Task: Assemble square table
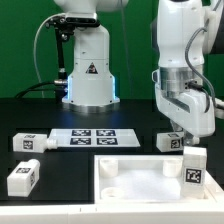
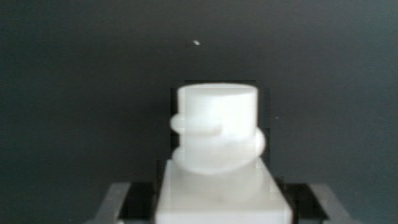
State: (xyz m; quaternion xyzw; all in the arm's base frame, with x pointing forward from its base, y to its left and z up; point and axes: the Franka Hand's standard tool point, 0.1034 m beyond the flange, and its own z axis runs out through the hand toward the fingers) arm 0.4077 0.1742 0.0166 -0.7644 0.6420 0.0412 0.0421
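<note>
Top sits near, centre-right, with an upright leg at its right edge; it's socketed. Gripper is down just past the top's far right corner, fingers pinched on a second leg. Spare leg lies left of the marker board, another spare nearer.

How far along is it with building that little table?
Just starting. Done: one leg fitted; the tabletop lies flat with one leg upright on it. In hand: the claw grips another leg. Left: that leg and the loose legs need attaching.
</note>
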